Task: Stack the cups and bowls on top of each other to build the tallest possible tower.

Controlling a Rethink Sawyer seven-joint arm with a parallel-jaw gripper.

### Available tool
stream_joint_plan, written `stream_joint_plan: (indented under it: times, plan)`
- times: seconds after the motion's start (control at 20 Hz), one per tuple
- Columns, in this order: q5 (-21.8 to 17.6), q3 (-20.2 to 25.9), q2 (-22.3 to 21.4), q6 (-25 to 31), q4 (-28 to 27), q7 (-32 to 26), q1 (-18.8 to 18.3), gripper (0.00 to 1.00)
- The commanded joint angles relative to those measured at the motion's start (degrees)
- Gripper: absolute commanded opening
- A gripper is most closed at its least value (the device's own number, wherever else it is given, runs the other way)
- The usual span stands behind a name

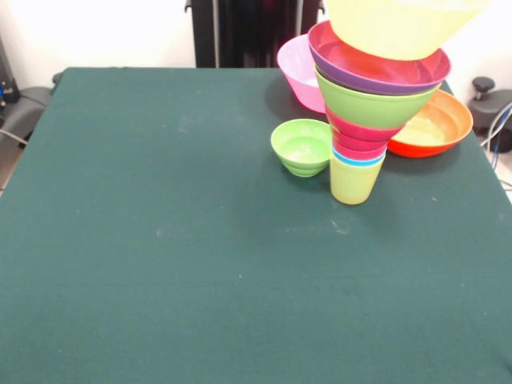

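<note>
Your tower (364, 120) is standing beside the small green bowl (302, 146); I cannot tell the fingers' state.

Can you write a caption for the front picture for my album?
Funnel-shaped tower on a yellow-green cup, small green bowl beside it.

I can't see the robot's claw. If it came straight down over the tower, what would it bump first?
Probably the red and purple bowl topping the tower. The rim of the yellow bowl held above it runs off the picture's top, so anything higher is hidden.
</note>
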Motion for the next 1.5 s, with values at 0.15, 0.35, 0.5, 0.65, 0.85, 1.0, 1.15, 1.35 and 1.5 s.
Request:
stream_joint_plan:
  times: [0.15, 0.35, 0.5, 0.65, 0.85, 1.0, 1.15, 1.35, 1.5]
  plan:
    - [-2.0, -1.7, 5.0, -4.9, 1.1, 10.6, 1.7, 0.00]
    - [-2.2, -2.5, 5.5, -5.8, 1.2, 10.2, 2.3, 0.00]
    - [-2.2, -2.9, 5.7, -6.0, 1.1, 9.8, 2.3, 0.00]
    - [-2.2, -3.7, 6.1, -6.6, 0.9, 9.3, 2.8, 0.00]
    - [-2.6, -4.2, 6.4, -7.1, 0.9, 9.0, 3.0, 0.00]
    - [-2.9, -4.6, 6.8, -7.4, 0.9, 8.7, 2.9, 0.00]
    - [-3.3, -5.0, 7.0, -7.5, 0.7, 8.5, 2.8, 0.00]
    - [-3.8, -5.1, 7.2, -7.8, 0.8, 8.7, 2.8, 0.00]
    - [-4.0, -5.5, 7.2, -7.9, 0.7, 8.8, 3.0, 0.00]
